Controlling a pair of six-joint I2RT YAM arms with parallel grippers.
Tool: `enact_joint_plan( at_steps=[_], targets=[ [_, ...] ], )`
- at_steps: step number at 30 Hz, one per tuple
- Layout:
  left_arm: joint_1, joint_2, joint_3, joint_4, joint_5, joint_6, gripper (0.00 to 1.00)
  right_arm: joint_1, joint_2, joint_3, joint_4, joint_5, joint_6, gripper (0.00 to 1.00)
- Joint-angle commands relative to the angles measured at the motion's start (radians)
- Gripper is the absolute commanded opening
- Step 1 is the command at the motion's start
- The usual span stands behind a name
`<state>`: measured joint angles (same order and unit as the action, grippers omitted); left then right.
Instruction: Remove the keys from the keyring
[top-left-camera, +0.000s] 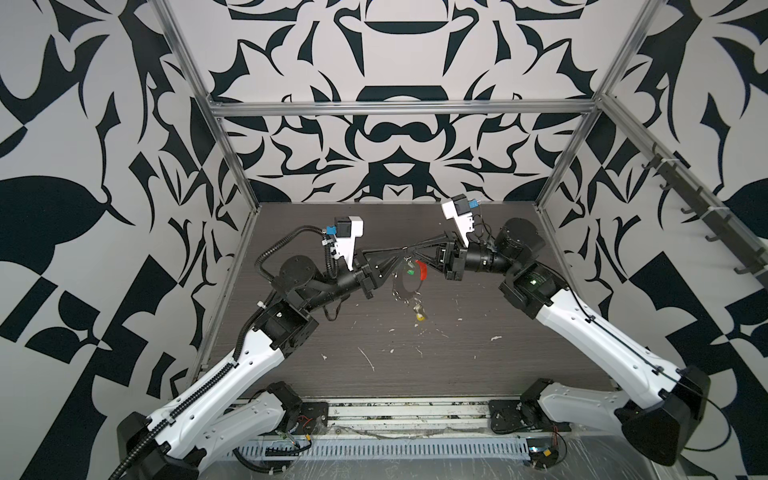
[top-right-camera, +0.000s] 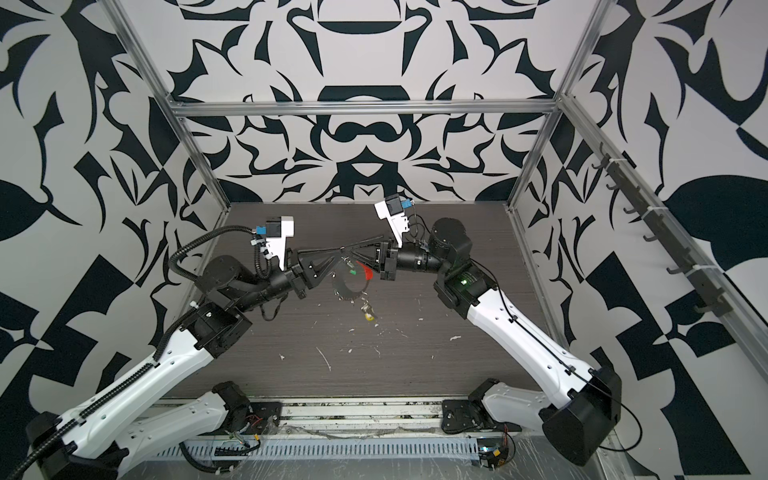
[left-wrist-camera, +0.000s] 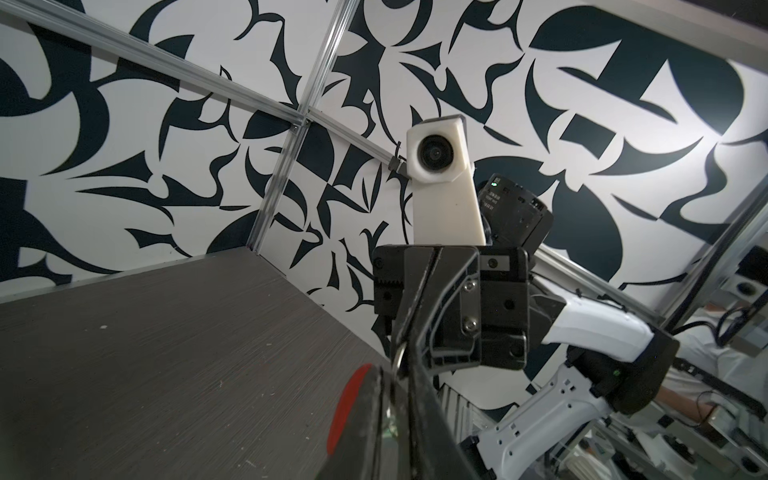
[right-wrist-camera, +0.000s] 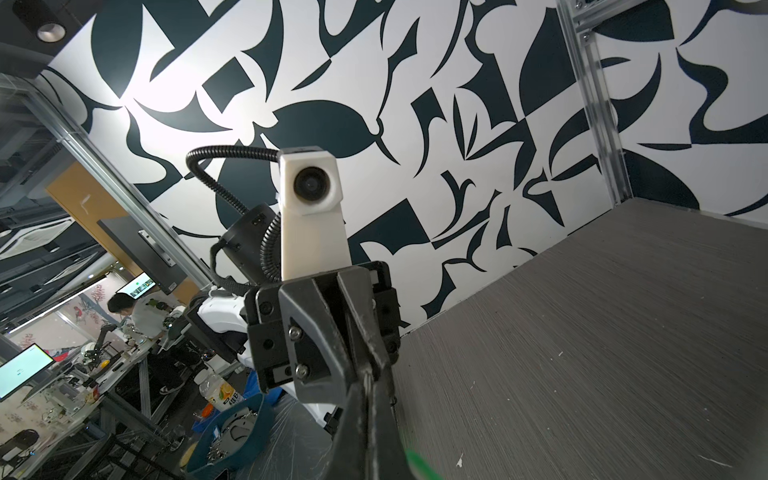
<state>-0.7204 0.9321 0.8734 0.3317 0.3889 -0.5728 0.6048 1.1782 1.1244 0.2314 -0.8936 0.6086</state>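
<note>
Both grippers meet tip to tip above the middle of the table. Below them hangs the keyring (top-left-camera: 400, 291) (top-right-camera: 337, 286), with its red sleeve (top-left-camera: 422, 270) (left-wrist-camera: 347, 411). A green-tagged key (top-left-camera: 410, 272) (right-wrist-camera: 419, 463) sits near the top. A yellow-tagged key (top-left-camera: 419, 316) (top-right-camera: 368, 316) dangles lowest, close to the table. My right gripper (top-left-camera: 409, 249) (right-wrist-camera: 369, 386) is shut on a thin silvery wire of the keyring. My left gripper (top-left-camera: 402, 254) (left-wrist-camera: 397, 386) has its jaws parted by a narrow gap, with a sliver of metal showing in it.
The dark wood-grain table (top-left-camera: 332, 332) carries scattered white flecks (top-left-camera: 368, 359). Aluminium frame posts (top-left-camera: 232, 166) and patterned walls close in the left, right and back sides. A slotted rail (top-left-camera: 374, 449) runs along the front, between the two arm bases.
</note>
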Motion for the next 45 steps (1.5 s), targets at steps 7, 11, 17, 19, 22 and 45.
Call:
enact_joint_plan(
  at_steps=[7, 11, 17, 19, 22, 45],
  targets=[
    [-0.002, -0.011, 0.114, -0.245, 0.140, 0.069, 0.33, 0.004, -0.070, 0.149, -0.334, -0.046, -0.287, 0.00],
    [-0.002, 0.015, 0.158, -0.317, 0.211, 0.083, 0.35, 0.004, -0.062, 0.181, -0.407, -0.087, -0.338, 0.00],
    [-0.002, 0.045, 0.196, -0.351, 0.281, 0.074, 0.32, 0.004, -0.048, 0.195, -0.426, -0.121, -0.349, 0.00],
    [-0.002, 0.051, 0.200, -0.350, 0.298, 0.067, 0.30, 0.004, -0.050, 0.197, -0.432, -0.119, -0.353, 0.00],
    [-0.002, 0.061, 0.210, -0.364, 0.308, 0.062, 0.23, 0.004, -0.054, 0.198, -0.438, -0.113, -0.356, 0.00],
    [-0.004, -0.019, 0.049, -0.036, 0.058, 0.021, 0.00, 0.004, -0.161, 0.125, -0.347, 0.229, -0.290, 0.39]
  ],
)
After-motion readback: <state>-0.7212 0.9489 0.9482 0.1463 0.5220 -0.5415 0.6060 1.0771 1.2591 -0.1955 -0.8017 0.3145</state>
